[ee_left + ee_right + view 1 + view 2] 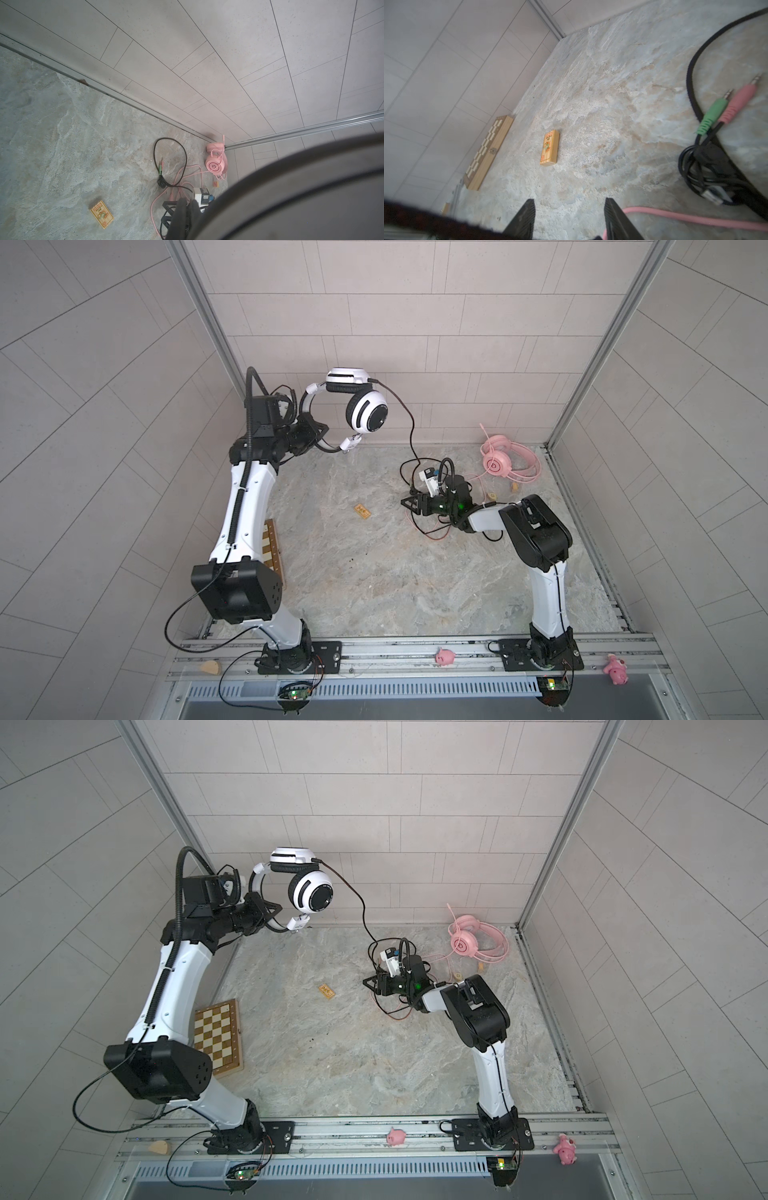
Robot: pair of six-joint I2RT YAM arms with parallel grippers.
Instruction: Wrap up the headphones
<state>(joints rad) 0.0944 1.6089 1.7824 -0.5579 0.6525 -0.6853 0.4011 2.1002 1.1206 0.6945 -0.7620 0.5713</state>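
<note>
2 headsets are seen. The white headphones (368, 411) (311, 891) are held up in the air on the L of both top views, over the back edge of the tabletop (374, 580) & close to the rear wall. The band is pinched by the L fingers (316, 438) (268, 915), which are pressed shut on it. 1 earcup is turned toward the cam; the other is seen edge-on above it. In the L wrist view only a big blurred dark arc is shown close to the lens, so the grip can't be made out there.

The black cable (410, 427) (362, 905) is hung from the upper earcup down to the tabletop, where it's laid in a loop & a tangled bundle (699, 166). Its green & pink jack plugs (714, 112) (160, 168) are laid flat by the loop.

The pink headphones (500, 464) (465, 944) (215, 165) are laid on the tabletop in the far R corner, near the rear wall, w/ the pink cable (675, 216) run toward the R arm.

The R fingers (526, 218) (409, 504) are spread apart low over the tabletop, near the black bundle. Bare tabletop is seen btwn them & nothing is gripped. The pink cable is run just beside 1 finger; contact can't be told.

A small printed wooden block (362, 512) (549, 148) is laid mid-tabletop, well apart from both headsets. A chessboard (218, 1038) is laid at the L edge, partly hidden by the L arm.
</note>
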